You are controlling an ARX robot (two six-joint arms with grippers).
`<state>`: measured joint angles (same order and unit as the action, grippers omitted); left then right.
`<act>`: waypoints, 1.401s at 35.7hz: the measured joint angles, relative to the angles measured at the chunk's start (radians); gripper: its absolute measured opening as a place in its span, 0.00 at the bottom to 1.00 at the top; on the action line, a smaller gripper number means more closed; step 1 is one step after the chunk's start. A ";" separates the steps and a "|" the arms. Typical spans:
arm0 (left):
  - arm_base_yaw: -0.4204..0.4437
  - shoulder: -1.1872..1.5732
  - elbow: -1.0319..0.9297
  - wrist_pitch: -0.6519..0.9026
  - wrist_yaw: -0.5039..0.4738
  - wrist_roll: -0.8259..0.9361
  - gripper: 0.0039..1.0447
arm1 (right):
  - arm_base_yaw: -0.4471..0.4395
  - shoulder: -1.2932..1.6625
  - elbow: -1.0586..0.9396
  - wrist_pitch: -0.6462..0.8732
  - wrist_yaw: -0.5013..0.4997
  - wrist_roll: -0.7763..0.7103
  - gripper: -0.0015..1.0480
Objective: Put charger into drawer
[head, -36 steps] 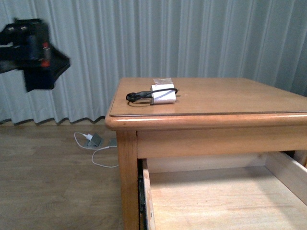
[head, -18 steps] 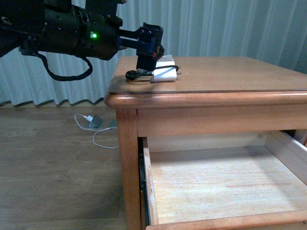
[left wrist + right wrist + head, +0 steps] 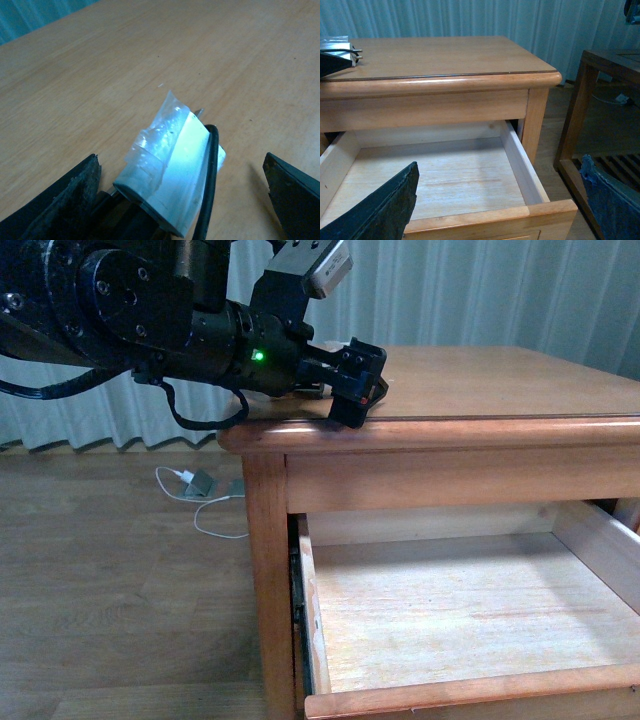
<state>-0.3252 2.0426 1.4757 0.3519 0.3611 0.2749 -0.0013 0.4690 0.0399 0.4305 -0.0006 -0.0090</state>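
The wooden cabinet [image 3: 440,435] stands with its upper drawer [image 3: 460,695] pulled out toward the near side. The left gripper [image 3: 355,390] sits over the top's near left corner, jaws wide apart on either side of the charger [image 3: 170,175], which lies on the top. The right gripper [image 3: 500,165] hangs wide open above the drawer, holding nothing

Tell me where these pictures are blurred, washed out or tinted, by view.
Front view: sharp, but the left gripper is a dark mass with little detail. Left wrist view: the charger is close, soft and washed out, tinted bluish. Right wrist view: the drawer is sharp; the right gripper shows as dark, blurred shapes in the corners.
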 joint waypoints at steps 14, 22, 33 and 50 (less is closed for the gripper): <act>0.004 0.014 0.002 0.023 -0.043 -0.003 0.36 | 0.000 0.000 0.000 0.000 0.000 0.000 0.91; -0.002 -0.052 -0.101 0.097 -0.016 -0.063 0.22 | 0.000 0.000 0.000 0.000 0.000 0.000 0.91; -0.085 -0.250 -0.283 0.195 0.045 -0.105 0.22 | 0.000 0.000 0.000 0.000 0.000 0.000 0.91; -0.251 -0.244 -0.390 0.204 0.023 -0.082 0.28 | 0.000 0.000 0.000 0.000 0.000 0.000 0.91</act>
<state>-0.5762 1.7988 1.0859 0.5564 0.3836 0.1925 -0.0013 0.4690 0.0399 0.4305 -0.0006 -0.0090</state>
